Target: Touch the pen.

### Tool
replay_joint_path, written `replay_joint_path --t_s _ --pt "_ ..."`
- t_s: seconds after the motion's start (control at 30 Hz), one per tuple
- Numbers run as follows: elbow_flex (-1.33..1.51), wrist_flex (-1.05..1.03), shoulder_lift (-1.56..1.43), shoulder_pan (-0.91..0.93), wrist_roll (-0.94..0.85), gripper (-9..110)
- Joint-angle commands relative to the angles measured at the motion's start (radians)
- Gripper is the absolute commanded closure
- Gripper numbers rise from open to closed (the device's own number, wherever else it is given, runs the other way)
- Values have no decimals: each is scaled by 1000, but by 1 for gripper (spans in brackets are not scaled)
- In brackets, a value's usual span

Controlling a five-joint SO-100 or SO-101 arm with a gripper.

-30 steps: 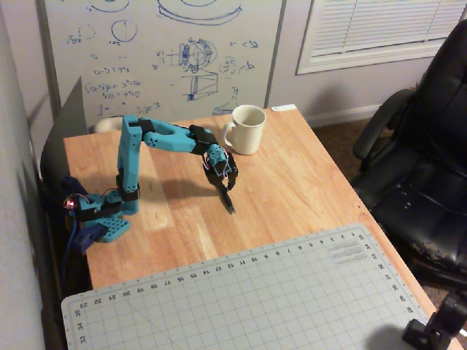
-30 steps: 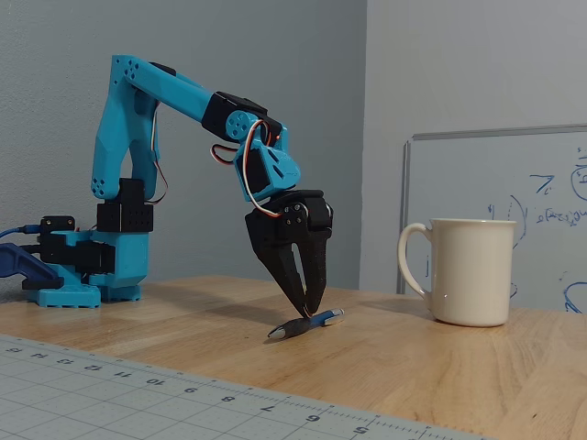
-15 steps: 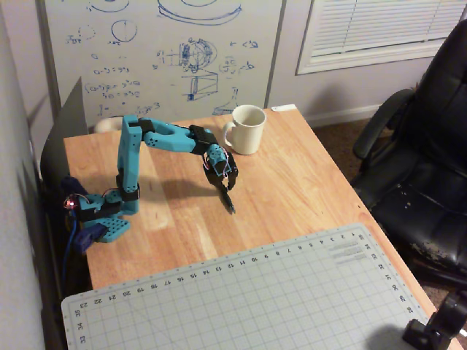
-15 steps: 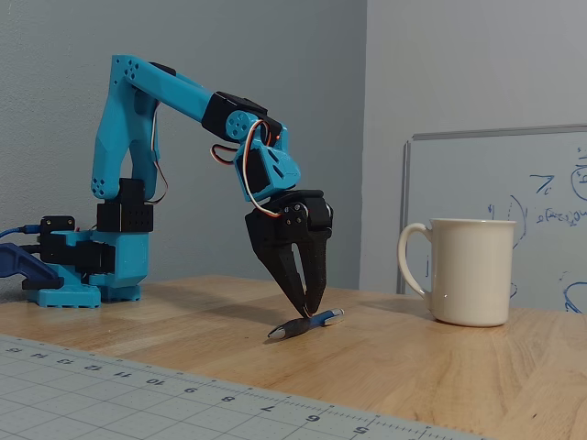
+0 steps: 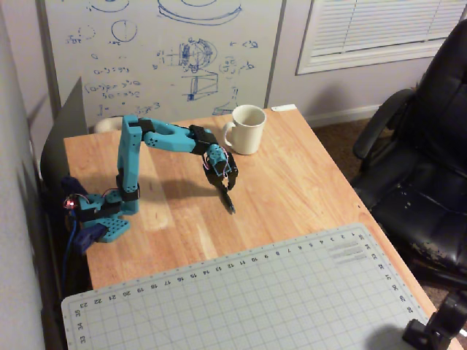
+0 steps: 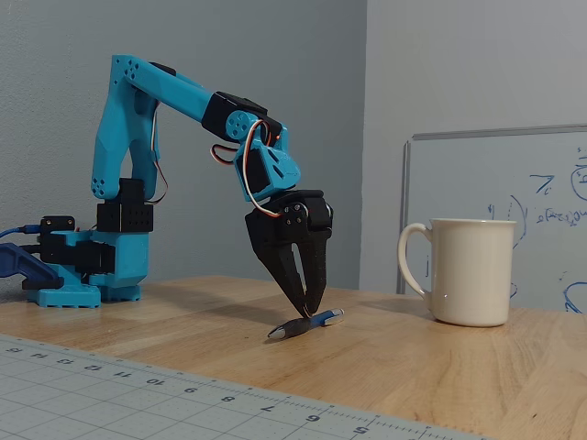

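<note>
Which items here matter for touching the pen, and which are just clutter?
Job:
pen, lying on the table
gripper, its tips down at the pen, nearly closed

Lying about:
mug, apart from the pen
cutting mat
whiteboard
office chair

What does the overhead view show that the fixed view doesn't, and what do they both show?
Only the overhead view shows the black office chair, the window blinds and much of the cutting mat. Only the fixed view shows the pen clearly, lying on the table with the tool tips down at it. Both show the blue arm, the mug and the whiteboard.
</note>
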State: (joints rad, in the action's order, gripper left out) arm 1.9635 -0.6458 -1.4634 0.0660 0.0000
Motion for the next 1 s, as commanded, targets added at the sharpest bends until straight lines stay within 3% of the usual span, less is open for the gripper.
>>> replay_joint_path --t_s 0.0,0.97 --pt "-81 15 -41 -6 8 101" --pt "-112 -150 -167 -9 8 101"
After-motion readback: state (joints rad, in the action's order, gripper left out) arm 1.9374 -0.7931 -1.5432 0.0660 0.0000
